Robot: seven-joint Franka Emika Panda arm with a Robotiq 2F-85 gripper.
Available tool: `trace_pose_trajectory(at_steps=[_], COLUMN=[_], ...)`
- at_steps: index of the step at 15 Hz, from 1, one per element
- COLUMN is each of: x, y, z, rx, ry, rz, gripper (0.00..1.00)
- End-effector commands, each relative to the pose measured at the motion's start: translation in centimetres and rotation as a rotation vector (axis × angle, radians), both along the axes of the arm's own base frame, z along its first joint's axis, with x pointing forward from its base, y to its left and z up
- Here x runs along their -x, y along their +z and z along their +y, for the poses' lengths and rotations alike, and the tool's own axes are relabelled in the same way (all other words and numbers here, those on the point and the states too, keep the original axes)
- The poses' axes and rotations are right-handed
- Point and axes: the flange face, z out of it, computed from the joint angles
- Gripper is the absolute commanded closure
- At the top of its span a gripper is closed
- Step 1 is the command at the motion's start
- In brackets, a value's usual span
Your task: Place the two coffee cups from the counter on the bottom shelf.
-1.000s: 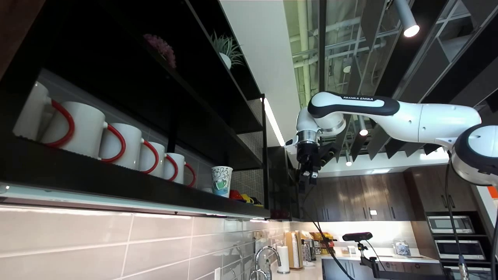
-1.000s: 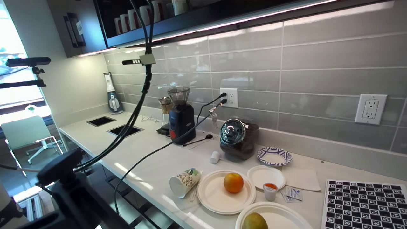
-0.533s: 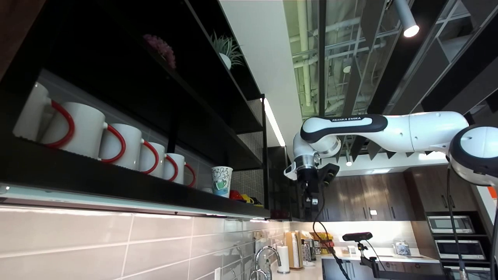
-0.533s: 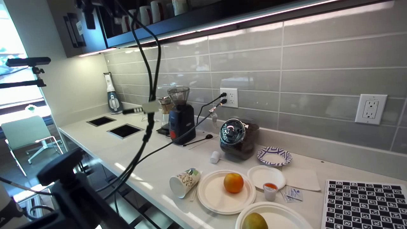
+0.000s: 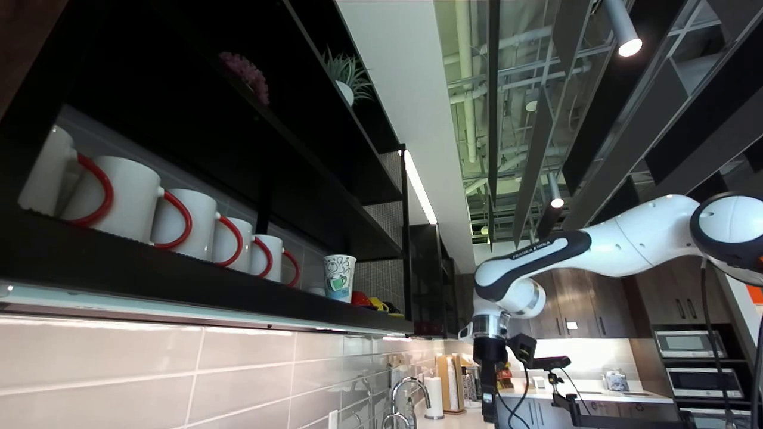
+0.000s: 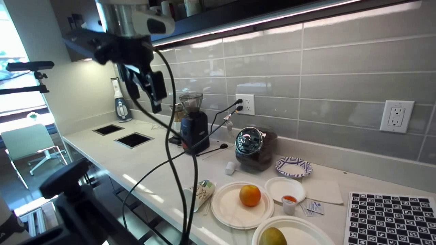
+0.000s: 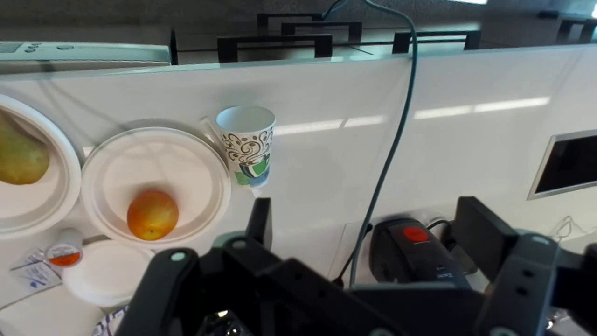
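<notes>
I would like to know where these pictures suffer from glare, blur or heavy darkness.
Wrist view: bright streaks on the counter beside the paper cup. An exterior view: the window is mostly washed out, and dark equipment at lower left looks out of focus. An exterior view: the shelving above the mugs is nearly black.

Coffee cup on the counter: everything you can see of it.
The coffee cup is white, tapered and paper-looking, no handle visible, with dark swirls, a green cup picture and blue near the base. It lies on its side on the counter, mouth toward the front edge. Thin sticks lie beside it, perhaps partly underneath. It lies close to the nearest plate; contact is unclear. The open gripper is off it.
</notes>
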Motion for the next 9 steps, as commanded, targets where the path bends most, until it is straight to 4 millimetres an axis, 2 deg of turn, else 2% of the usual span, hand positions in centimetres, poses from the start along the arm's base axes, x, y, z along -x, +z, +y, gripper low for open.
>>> trace_pose_trajectory(at_steps=[1, 6, 7, 9], x=[0.9, -0.1, 0.4, 0.1], y=[-6.9, -13.5, -11.5, -13.2], z=[0.0, 0.4, 0.4, 0.5], rx=[-0.076, -0.208, -0.17, -0.193], ry=[-0.106, -0.225, -0.193, -0.212], rz=[-0.047, -0.101, -0.074, -0.072], gripper=[0.0, 0.0, 0.0, 0.0])
